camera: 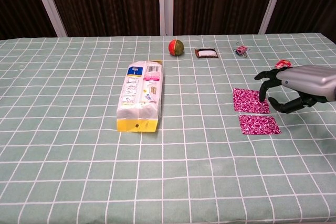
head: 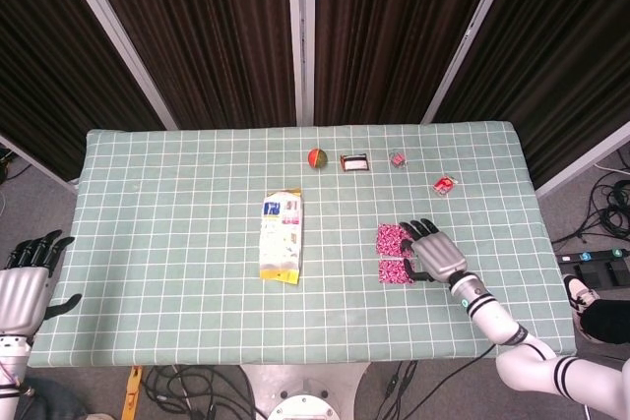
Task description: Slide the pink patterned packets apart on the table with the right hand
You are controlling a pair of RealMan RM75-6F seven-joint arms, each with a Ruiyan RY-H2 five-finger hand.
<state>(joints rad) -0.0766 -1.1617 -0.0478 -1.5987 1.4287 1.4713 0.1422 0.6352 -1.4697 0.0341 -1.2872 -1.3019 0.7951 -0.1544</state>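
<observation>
Two pink patterned packets lie flat on the green checked cloth with a narrow gap between them: the far packet [head: 392,237] [camera: 250,100] and the near packet [head: 395,270] [camera: 258,124]. My right hand [head: 439,254] [camera: 295,85] is just to their right, fingers spread and curved with nothing in them. Its fingertips reach to the right edge of the far packet, and in the chest view the hand looks slightly raised off the cloth. My left hand [head: 26,278] hangs off the table's left front corner, fingers apart and holding nothing.
A white bag with a yellow end [head: 282,234] [camera: 140,95] lies mid-table. Along the back sit a red-green ball [head: 316,157], a small dark card [head: 354,162], a pink clip [head: 397,158] and a small red packet [head: 445,184]. The table's front edge [head: 295,359] runs below.
</observation>
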